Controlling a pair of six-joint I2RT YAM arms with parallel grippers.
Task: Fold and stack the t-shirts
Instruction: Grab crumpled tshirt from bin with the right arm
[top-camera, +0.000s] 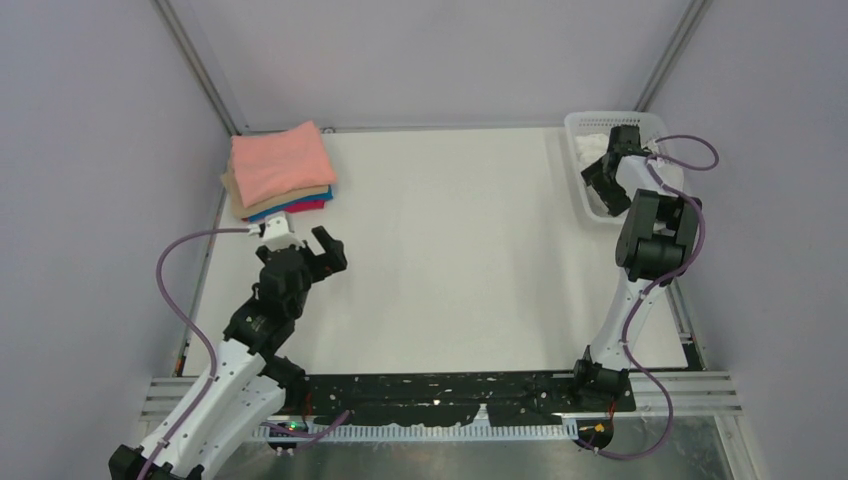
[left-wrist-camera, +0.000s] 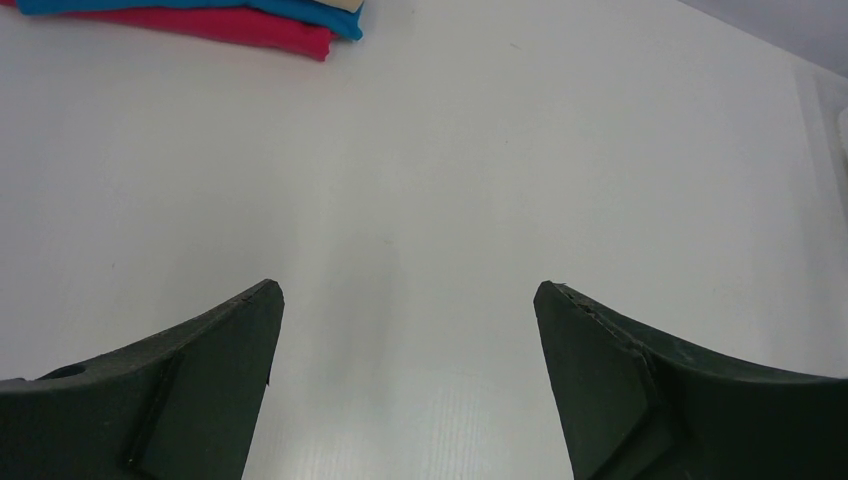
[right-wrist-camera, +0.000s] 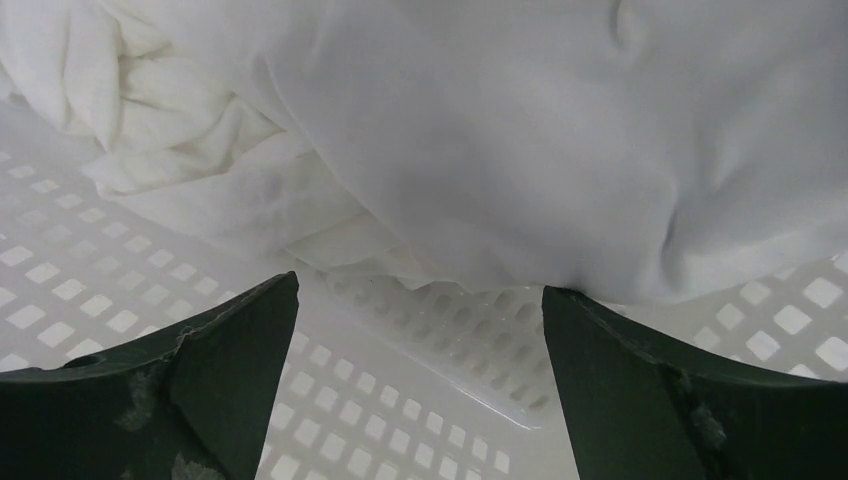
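The stack (top-camera: 280, 170) of folded tees lies at ten o'clock on the table (top-camera: 450, 260), probably to keep the centre available for folding. The left gripper (top-camera: 303, 238) hovers at five o'clock of the stack, near it. Its jaws are spread wide and hold nothing. At two o'clock, the right gripper (right-wrist-camera: 420, 285) reaches into the basket (top-camera: 600, 117). Its jaws are fully apart and empty, with the tips just short of the crumpled white tee (right-wrist-camera: 560, 130), apparently positioned to pinch it.
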